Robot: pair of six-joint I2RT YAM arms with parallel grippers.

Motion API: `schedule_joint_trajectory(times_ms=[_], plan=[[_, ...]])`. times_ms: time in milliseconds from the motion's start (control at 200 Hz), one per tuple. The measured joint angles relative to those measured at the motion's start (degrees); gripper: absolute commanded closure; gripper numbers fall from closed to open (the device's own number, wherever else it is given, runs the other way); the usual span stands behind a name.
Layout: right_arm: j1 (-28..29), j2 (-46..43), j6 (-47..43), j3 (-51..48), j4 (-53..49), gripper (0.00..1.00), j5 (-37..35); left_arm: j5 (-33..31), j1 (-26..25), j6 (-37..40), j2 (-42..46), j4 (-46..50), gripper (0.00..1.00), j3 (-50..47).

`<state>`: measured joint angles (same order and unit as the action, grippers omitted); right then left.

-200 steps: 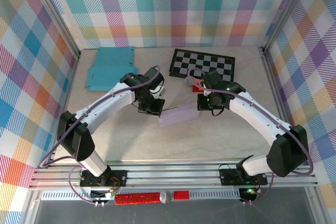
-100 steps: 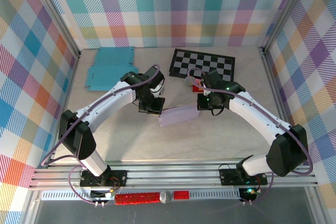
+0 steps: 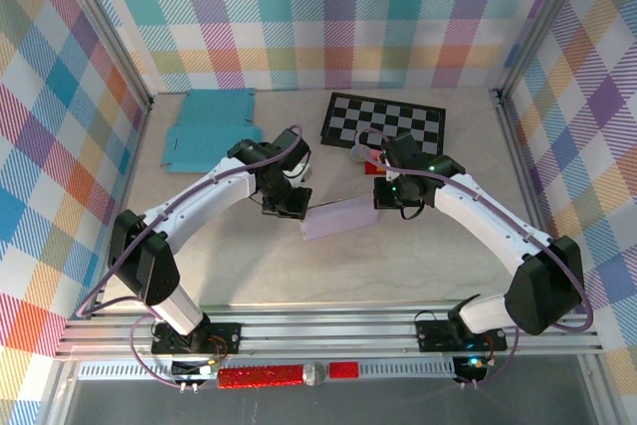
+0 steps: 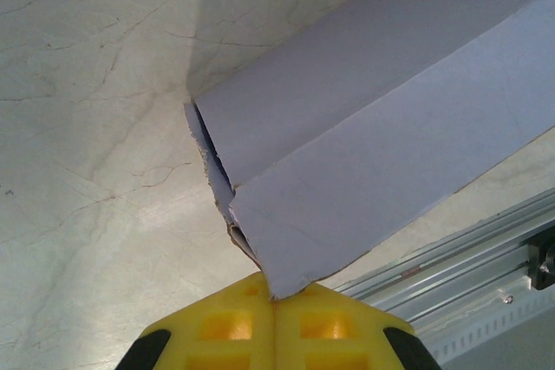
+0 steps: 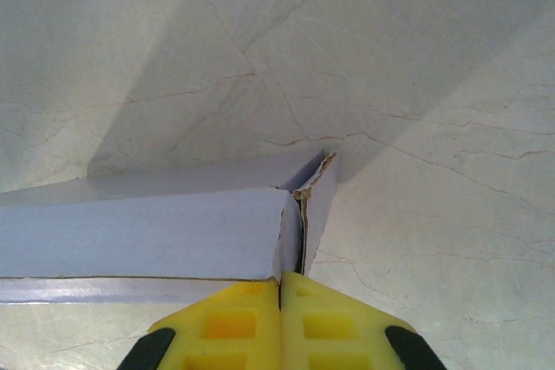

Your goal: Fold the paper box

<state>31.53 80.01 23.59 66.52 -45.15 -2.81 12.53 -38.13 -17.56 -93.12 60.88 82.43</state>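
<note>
A pale lilac paper box (image 3: pixel 338 218), part-folded into a long, flat sleeve with ragged open ends, is held between two arms at the middle of the marbled desk (image 3: pixel 398 266). The left tool (image 4: pixel 275 301) pinches one end corner, jaws pressed together. The right tool (image 5: pixel 280 288) is clamped tight on the opposite end.

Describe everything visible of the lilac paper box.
The lilac paper box is thin card, partly folded into a long, narrow shape with overlapping panels and rough, frayed end edges. It sits slantwise over the middle of the table. The left gripper pinches one end, the right gripper the other, both shut.
</note>
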Motion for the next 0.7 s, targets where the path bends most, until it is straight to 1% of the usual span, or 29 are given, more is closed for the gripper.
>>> schedule_joint_trajectory(times_ms=[265, 400, 500, 590, 700], plan=[[0.0, 0.0, 0.22, -0.31, -0.04, 1.0, 0.02, 0.0, 0.0, 0.7, -0.02, -1.07, 1.0, -1.31], [0.0, 0.0, 1.68, -0.31, -0.57, 0.87, 0.44, -0.02, 0.0, 0.7, -0.02, -1.09, 1.0, -1.31], [-0.04, -0.02, 3.56, -0.31, -1.79, 0.71, 1.84, 0.0, 0.0, 0.7, -0.02, -1.25, 1.0, -1.31], [-0.87, -0.66, 6.84, -0.31, -2.89, 0.61, 4.7, 0.0, -0.02, 0.72, -0.02, -1.36, 1.0, -1.31], [-2.51, -2.6, 11.3, -0.37, -3.43, 0.53, 9.53, -0.02, -0.04, 0.74, -0.04, -1.53, 1.0, -1.31]])
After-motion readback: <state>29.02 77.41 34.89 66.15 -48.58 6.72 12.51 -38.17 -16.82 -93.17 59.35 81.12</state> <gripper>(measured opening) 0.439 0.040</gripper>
